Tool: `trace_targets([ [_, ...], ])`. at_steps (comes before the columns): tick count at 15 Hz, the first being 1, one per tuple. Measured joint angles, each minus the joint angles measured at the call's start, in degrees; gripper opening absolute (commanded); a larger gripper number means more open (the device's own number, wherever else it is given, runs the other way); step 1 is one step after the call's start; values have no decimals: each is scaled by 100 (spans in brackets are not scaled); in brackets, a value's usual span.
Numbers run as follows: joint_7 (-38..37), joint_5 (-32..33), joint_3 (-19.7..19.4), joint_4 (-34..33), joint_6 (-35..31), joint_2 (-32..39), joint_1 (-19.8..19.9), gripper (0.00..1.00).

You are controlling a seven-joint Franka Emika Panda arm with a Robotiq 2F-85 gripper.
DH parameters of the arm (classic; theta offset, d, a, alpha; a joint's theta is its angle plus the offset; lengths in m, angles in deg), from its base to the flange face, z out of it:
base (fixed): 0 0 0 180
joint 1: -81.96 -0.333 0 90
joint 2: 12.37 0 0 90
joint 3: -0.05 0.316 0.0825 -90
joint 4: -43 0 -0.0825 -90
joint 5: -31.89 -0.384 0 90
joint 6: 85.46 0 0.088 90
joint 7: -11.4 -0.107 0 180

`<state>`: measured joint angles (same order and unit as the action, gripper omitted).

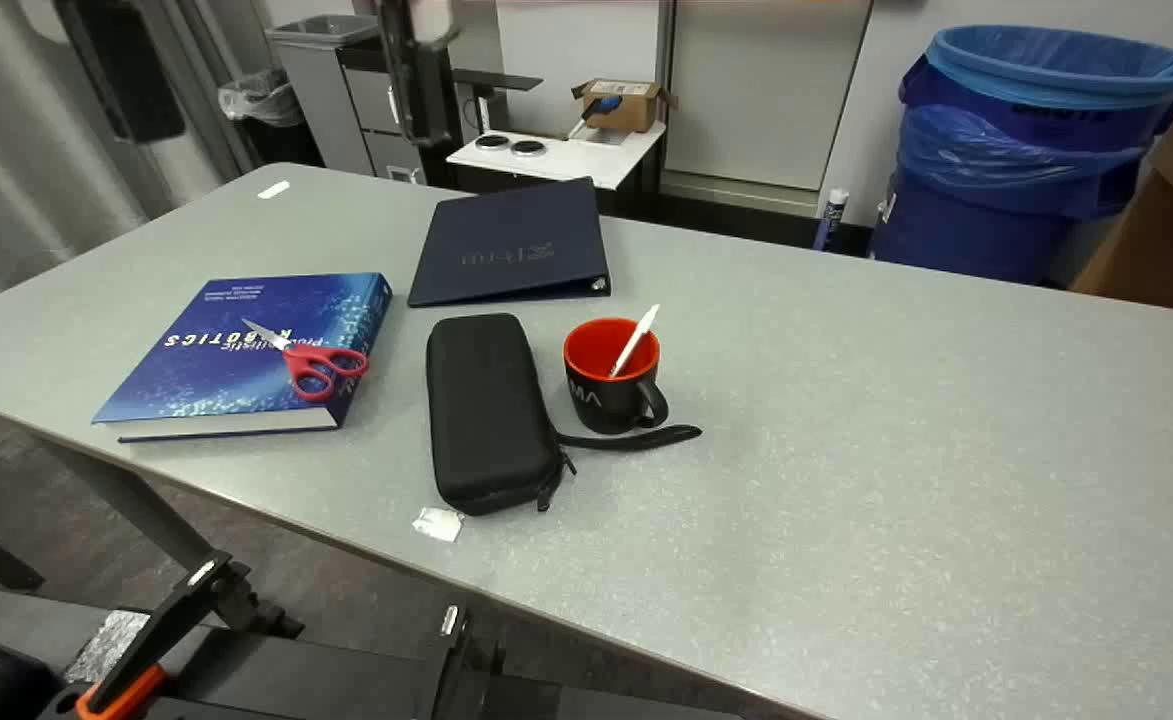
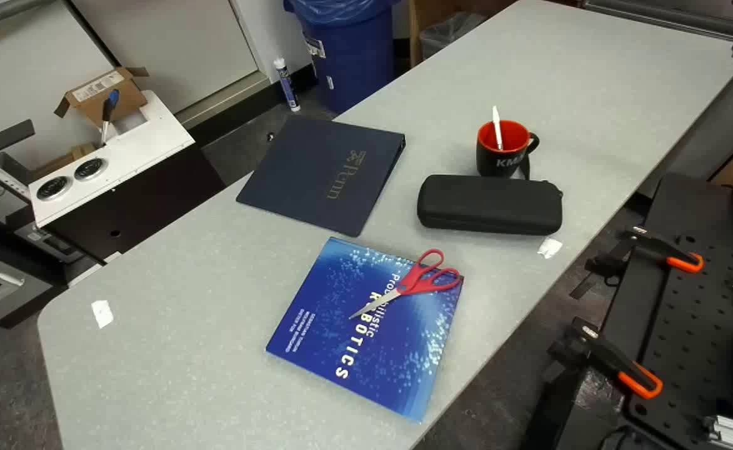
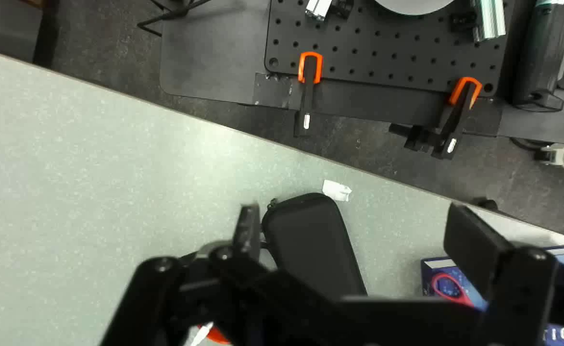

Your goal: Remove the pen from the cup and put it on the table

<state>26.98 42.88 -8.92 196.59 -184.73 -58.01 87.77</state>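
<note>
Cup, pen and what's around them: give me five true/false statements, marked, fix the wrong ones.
1. The pen leans in the cup. True.
2. The cup lies on its side. False: it stands upright on the table.
3. The scissors lie on the dark binder. False: they lie on the blue book.
4. The gripper is open. True.
5. The black zip case lies beside the cup. True.
</note>
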Motion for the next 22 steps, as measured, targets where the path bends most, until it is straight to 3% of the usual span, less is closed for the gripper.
trace_targets([
  [6,-132,8,-40,-1,-385,188,7,100],
  [13,-445,107,-413,-239,-2727,2043,422,100],
  [16,-525,57,-460,-591,-2823,2707,506,100],
  [22,-639,55,-448,-700,-2843,2863,507,100],
])
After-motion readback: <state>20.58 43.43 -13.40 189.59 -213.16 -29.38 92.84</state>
